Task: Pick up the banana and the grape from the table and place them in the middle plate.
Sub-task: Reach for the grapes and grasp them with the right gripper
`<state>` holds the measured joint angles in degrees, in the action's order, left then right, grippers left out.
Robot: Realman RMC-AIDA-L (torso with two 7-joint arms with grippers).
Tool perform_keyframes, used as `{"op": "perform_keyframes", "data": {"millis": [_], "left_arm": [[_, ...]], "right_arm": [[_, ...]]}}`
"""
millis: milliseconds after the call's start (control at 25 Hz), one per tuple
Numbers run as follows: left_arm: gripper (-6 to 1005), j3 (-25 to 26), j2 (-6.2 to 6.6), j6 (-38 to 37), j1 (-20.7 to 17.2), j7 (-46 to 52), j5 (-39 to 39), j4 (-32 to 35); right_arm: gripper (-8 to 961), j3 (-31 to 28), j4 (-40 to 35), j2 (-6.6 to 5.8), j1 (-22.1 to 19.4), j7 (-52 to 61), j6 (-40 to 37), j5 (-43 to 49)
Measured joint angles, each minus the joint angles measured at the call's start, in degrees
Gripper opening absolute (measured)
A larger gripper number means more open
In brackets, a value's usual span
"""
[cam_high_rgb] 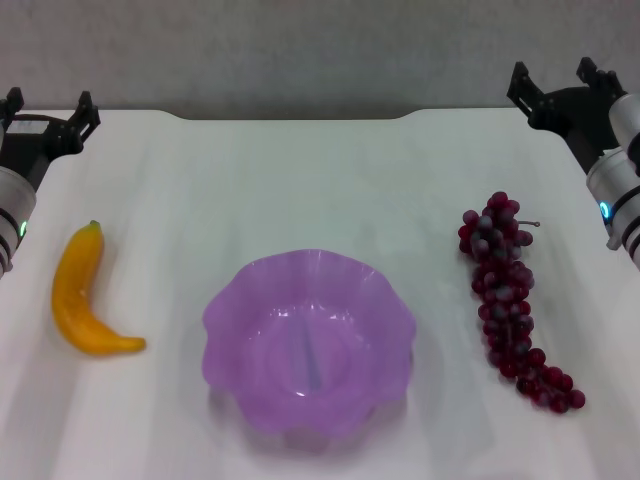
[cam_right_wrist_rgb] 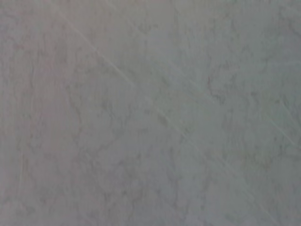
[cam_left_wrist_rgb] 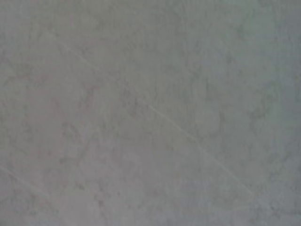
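Table [cam_high_rgb: 300, 180]: white top with a dark notched far edge; its near edge and both side edges run out of the head view.
Middle plate [cam_high_rgb: 230, 300]: lilac, translucent, wavy-rimmed, sitting near the table's near edge at mid-width. Nothing lies in it. The nearest part of its rim comes close to the bottom of the head view.
Banana [cam_high_rgb: 78, 296]: flat on the table toward the left edge, well apart from the plate, green stem tip pointing to the far side, its curve bending toward the plate at the near end.
Grape [cam_high_rgb: 510, 295]: a long dark red-purple bunch flat on the table toward the right edge, well apart from the plate, thin stem at the far end, the bunch trailing toward the near right.
Left gripper [cam_high_rgb: 48, 112]: raised at the far left corner, fingers spread, holding nothing; the arm behind it is cut off by the frame.
Right gripper [cam_high_rgb: 556, 85]: raised at the far right corner, fingers spread, holding nothing; its arm is likewise cut off.
Wrist views: both show only a mottled grey surface with faint diagonal lines; no fingers and no task things can be made out.
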<state>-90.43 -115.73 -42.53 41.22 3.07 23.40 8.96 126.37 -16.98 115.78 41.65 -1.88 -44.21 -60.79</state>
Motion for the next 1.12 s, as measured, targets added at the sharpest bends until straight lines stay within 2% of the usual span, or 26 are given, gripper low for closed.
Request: {"op": "perform_keyframes", "data": {"millis": [760, 960, 1120], "left_arm": [[897, 0.0, -0.28, 0.53, -0.25, 0.0, 0.07, 0.0], [897, 0.0, -0.21, 0.62, -1.03, 0.0, 0.07, -0.83], [897, 0.0, -0.14, 0.62, -1.04, 0.0, 0.07, -0.99]], "right_arm": [[880, 0.01, -1.47, 0.04, 0.17, -0.01, 2.91, -0.05], [880, 0.01, -4.85, -0.33, 0.33, -0.11, 7.22, 0.24], [880, 0.01, -5.26, -0.59, 2.28, -0.34, 12.43, 0.43]]}}
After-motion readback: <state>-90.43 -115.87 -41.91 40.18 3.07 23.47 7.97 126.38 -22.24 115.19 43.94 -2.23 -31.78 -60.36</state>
